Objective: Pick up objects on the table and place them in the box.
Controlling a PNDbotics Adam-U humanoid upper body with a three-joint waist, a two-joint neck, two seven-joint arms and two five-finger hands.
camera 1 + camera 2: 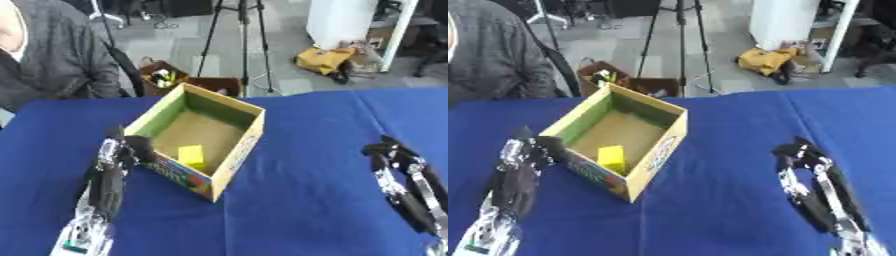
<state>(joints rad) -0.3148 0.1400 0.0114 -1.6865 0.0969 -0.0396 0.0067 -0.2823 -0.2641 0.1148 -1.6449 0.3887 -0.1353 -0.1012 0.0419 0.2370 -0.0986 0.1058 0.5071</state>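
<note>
Desk: covered in a blue cloth (306,150), and the only thing sitting on it is the box.
Box: open cardboard box (229,106) with yellowish walls, a green inside and colourful print on the near side, turned corner-on to the robot, a bit left of the middle of the desk.
Object: a small yellow block (191,154) is lying inside the box on its floor, close to the near-left wall.
Left robot hand (122,147): right up beside the box's left corner, just outside the wall, arm coming up from the lower left. Honestly can't tell whether its fingers are curled or straight, it's a dark blob from here.
Right robot hand (798,152): over on the right side of the desk, well apart from the box, fingers pointing forward and looking relaxed, holding nothing.
Background: floor past the desk has a tripod (241,45), a yellow bag (325,59) and a brown crate of stuff (162,77).
</note>
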